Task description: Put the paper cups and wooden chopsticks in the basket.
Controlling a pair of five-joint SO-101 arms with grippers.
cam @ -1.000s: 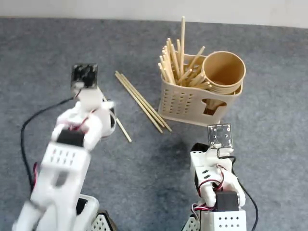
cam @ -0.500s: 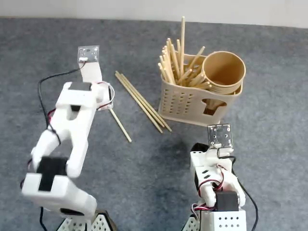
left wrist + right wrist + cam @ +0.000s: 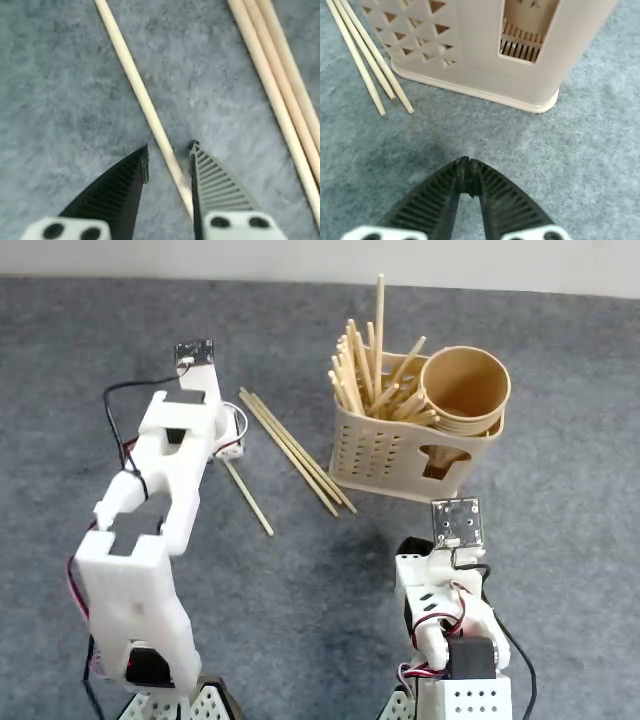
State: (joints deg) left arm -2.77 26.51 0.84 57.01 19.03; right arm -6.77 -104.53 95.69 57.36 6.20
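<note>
A single wooden chopstick (image 3: 252, 500) lies on the grey carpet; in the left wrist view this chopstick (image 3: 135, 82) runs between the fingertips of my open left gripper (image 3: 169, 150), close to the carpet. Beside it lies a bundle of three chopsticks (image 3: 296, 452), (image 3: 280, 100). The beige basket (image 3: 385, 455) holds several chopsticks (image 3: 362, 365) and stacked paper cups (image 3: 466, 385). My left gripper (image 3: 228, 447) sits under the stretched left arm. My right gripper (image 3: 466, 172) is shut on nothing, just in front of the basket (image 3: 470, 45).
The right arm (image 3: 450, 610) rests low in front of the basket. The ends of the chopstick bundle (image 3: 367, 62) lie by the basket's corner. A pale wall edge (image 3: 320, 260) borders the far side of the carpet.
The left arm has stretched away from its base and lowered, bringing its gripper down over the single chopstick. The right arm has not moved.
</note>
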